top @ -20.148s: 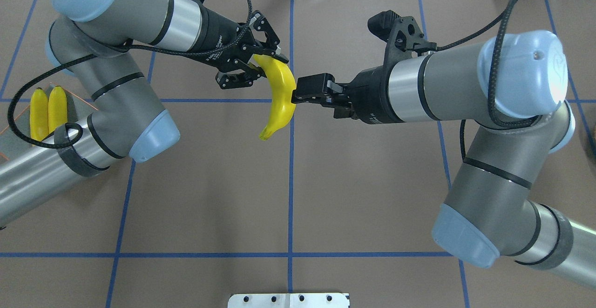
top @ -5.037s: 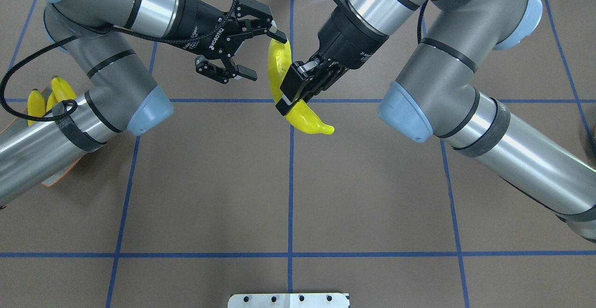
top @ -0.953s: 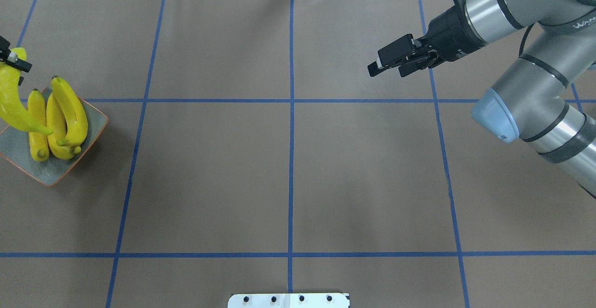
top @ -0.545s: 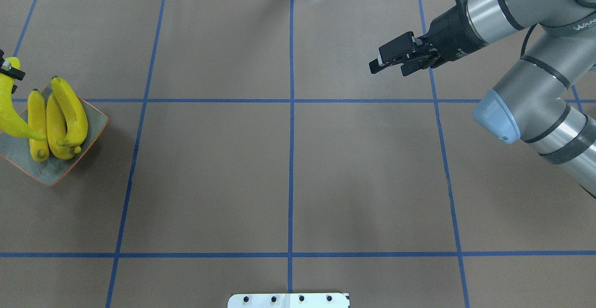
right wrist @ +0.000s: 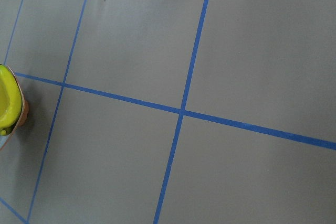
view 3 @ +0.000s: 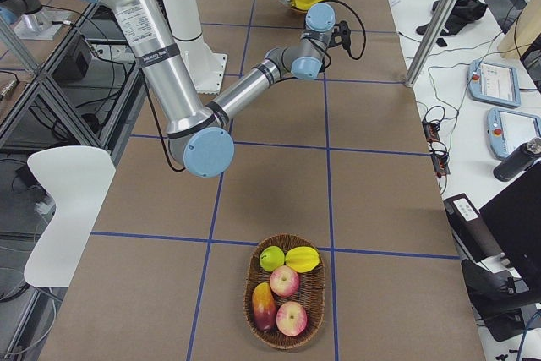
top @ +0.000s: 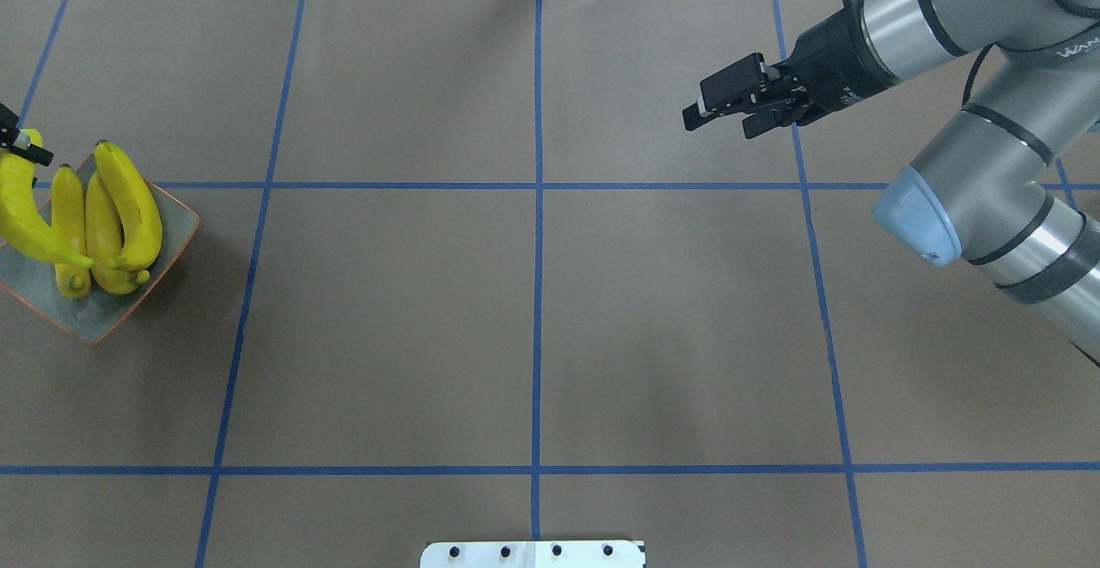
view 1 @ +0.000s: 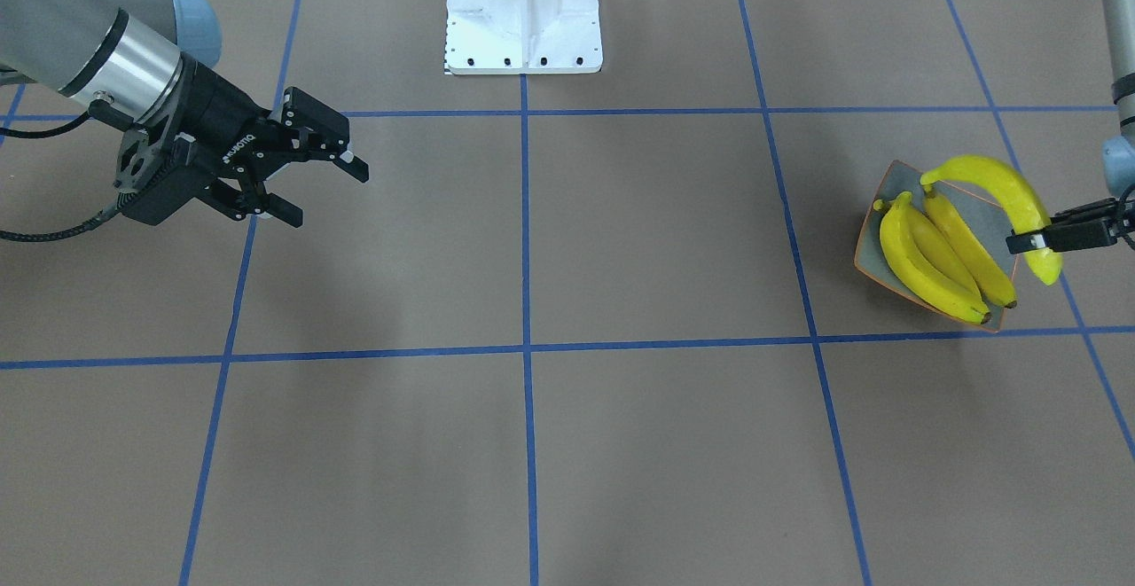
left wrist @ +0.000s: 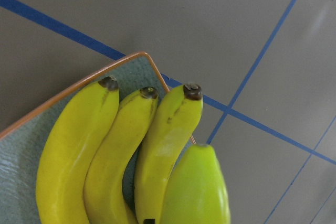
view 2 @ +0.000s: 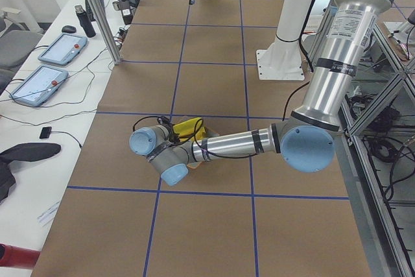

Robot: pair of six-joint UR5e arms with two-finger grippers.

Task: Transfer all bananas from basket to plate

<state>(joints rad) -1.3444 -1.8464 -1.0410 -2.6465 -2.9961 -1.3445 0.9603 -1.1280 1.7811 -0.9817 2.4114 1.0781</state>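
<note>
Here, the plate (view 1: pixel 872 236) sits on the brown table (view 1: pixel 621 444), and a blue tape line (view 1: pixel 709 339) passes just beside one of its corners. Three bananas (view 1: pixel 918 262) lie side by side across the plate. In the left wrist view their dark tips all point toward the same stretch of the orange rim.

A fourth banana (view 1: pixel 991 180) arches above the side of the plate that faces away from the table's middle. One of its ends reaches over a corner of the plate and the other hangs out past the rim. The left gripper (view 1: pixel 1029 239) pinches this fourth banana near its outer end, jaws pressed against its sides. In the overhead view its lower tip overlaps the nearest banana on the plate, but whether the two touch cannot be told.

The right gripper (top: pixel 720 121) hovers over the table well apart from the plate, far across toward the opposite end, with its jaws spread wide.

The basket (view 3: pixel 252 293) stands farther still from the plate, at the table's other end, and shows in the exterior right and left views. It holds mixed fruit (view 3: pixel 285 281): reddish apples, a green piece, a yellow piece and a red-yellow one.
</note>
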